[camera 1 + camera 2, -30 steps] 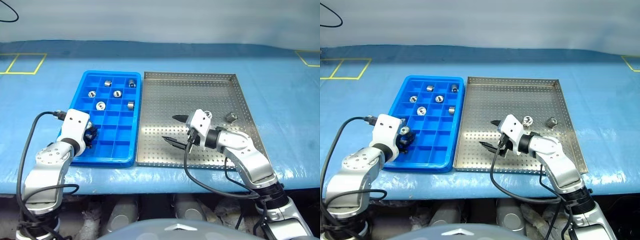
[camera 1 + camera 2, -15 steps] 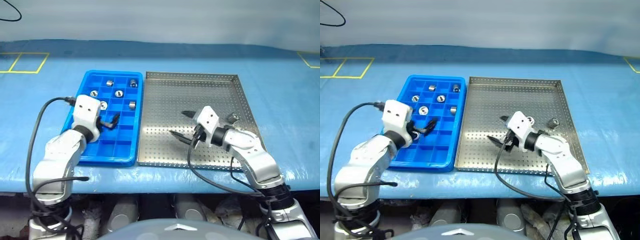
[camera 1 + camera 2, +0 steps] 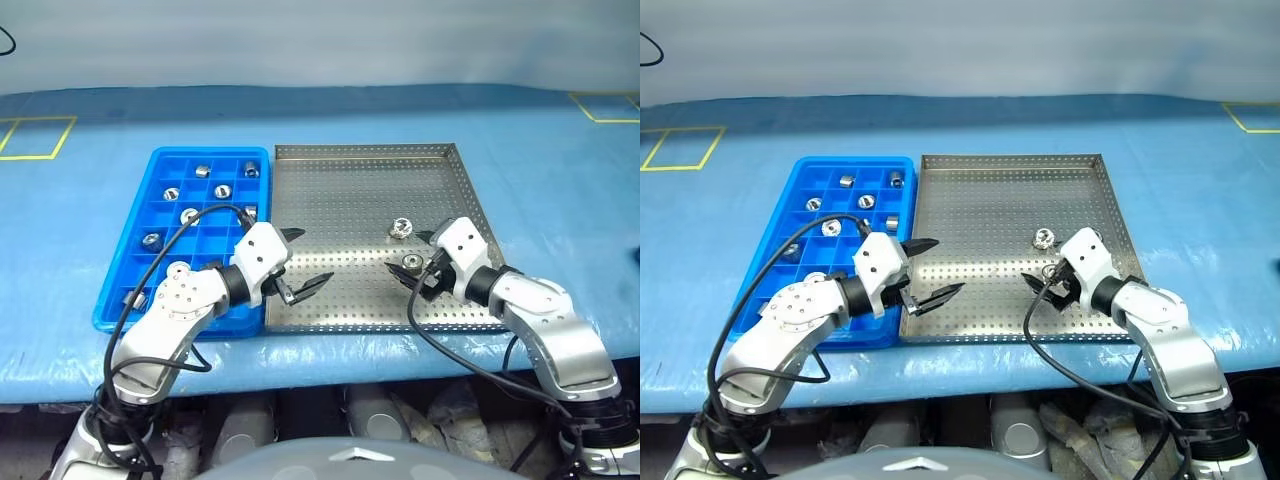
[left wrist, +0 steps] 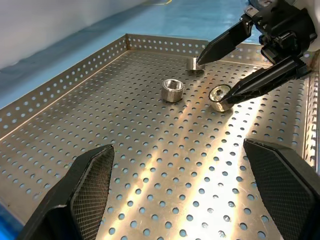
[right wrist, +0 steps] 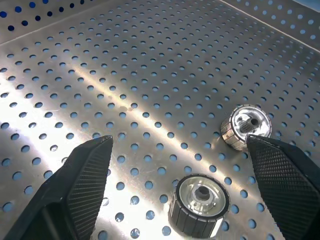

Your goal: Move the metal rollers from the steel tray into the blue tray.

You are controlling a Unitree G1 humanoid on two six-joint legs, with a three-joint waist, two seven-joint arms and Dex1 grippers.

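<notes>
Three metal rollers (image 3: 403,228) lie in the steel tray (image 3: 360,190) at the right of the frame, so both empty end effectors, left (image 3: 299,265) and right (image 3: 410,258), open wide toward them, away from the blue tray (image 3: 120,270).

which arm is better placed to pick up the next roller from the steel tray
The right. The right gripper is open with a metal roller between its fingers on the steel tray. The left gripper, also open, sits at the tray's edge beside the blue tray, farther from the rollers.
</notes>
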